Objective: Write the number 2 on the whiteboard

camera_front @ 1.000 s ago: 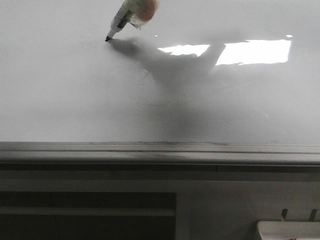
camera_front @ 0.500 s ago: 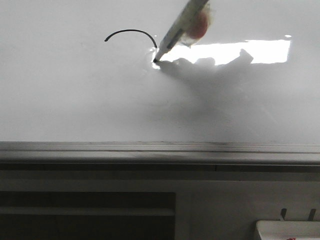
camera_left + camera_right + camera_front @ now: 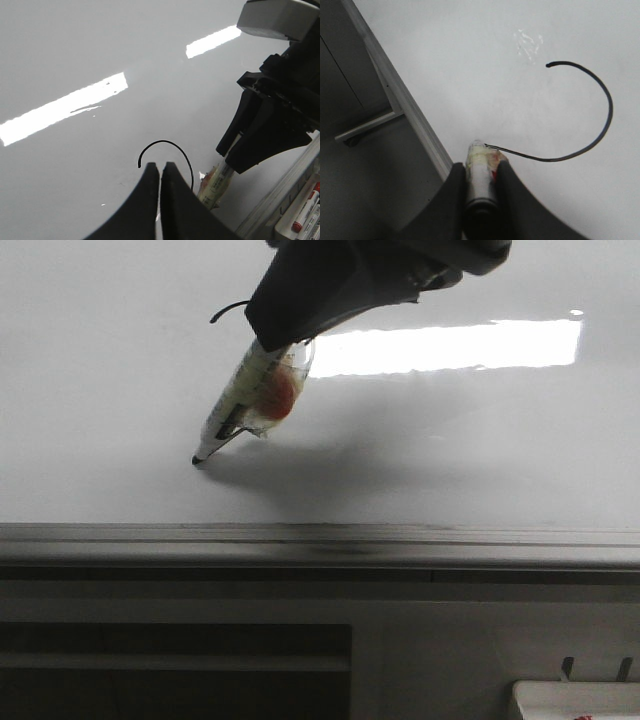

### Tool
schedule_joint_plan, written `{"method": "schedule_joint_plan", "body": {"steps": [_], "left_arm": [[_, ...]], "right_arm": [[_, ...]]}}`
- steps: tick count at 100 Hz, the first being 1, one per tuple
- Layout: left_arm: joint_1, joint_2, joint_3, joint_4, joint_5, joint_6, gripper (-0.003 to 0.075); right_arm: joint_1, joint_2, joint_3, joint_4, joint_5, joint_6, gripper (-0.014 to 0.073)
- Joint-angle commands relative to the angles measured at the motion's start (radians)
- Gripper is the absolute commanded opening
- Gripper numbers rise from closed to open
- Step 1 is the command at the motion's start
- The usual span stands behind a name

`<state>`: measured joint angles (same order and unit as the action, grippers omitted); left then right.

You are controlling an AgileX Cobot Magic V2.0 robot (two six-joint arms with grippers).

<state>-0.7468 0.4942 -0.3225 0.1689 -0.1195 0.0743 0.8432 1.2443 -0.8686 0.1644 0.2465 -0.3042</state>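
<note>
Pinching the marker (image 3: 232,420), the right gripper (image 3: 479,186) has the number 2 (image 3: 590,120) curved and slanted; base stroke remains. Left gripper (image 3: 160,172) pressed together, idle over the whiteboard (image 3: 480,460).

In the front view the right tool (image 3: 275,345) hides most of the number 2 (image 3: 228,309).

Glossy white whiteboard (image 3: 120,420), thin black number 2 (image 3: 590,145) stroke, black fingers (image 3: 512,200), pale marker (image 3: 240,405) with red-orange patch.
</note>
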Motion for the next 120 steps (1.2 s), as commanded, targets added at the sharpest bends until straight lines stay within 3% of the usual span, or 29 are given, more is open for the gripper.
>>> {"method": "schedule_joint_plan", "body": {"steps": [1,30,45,65,77,84,99,105,120], "left_arm": [[0.004,0.013,-0.029,-0.011,-0.073,-0.005,-0.0020],[0.004,0.013,-0.029,-0.003,-0.073,0.002,-0.0020],[0.004,0.013,-0.029,0.008,-0.072,0.002,-0.0020],[-0.022,0.014,-0.029,0.020,-0.099,0.002,-0.0020],[-0.065,0.054,-0.029,0.115,-0.103,0.002,-0.0011],[-0.101,0.098,-0.029,0.160,-0.108,0.002,0.0050],[-0.170,0.216,-0.029,0.219,-0.201,0.002,0.0300],[-0.173,0.266,-0.029,0.219,-0.238,0.003,0.0333],[-0.165,0.373,-0.029,0.214,-0.305,0.003,0.0333]], "right_arm": [[-0.032,-0.046,-0.014,-0.010,-0.037,-0.008,-0.0057],[-0.179,-0.199,0.082,-0.010,0.063,-0.008,-0.0057],[-0.196,-0.234,0.092,-0.002,0.063,-0.008,-0.0057],[-0.115,-0.270,0.077,0.010,0.047,-0.008,-0.0057],[-0.030,-0.274,0.055,0.002,0.042,-0.010,-0.0057],[0.001,-0.261,0.040,-0.003,0.045,-0.015,-0.0057],[0.054,-0.217,-0.001,-0.041,0.053,-0.017,-0.0057],[0.069,-0.198,-0.014,-0.043,0.053,-0.017,-0.0057],[0.114,-0.171,-0.044,-0.045,0.046,-0.017,-0.0057]]}}
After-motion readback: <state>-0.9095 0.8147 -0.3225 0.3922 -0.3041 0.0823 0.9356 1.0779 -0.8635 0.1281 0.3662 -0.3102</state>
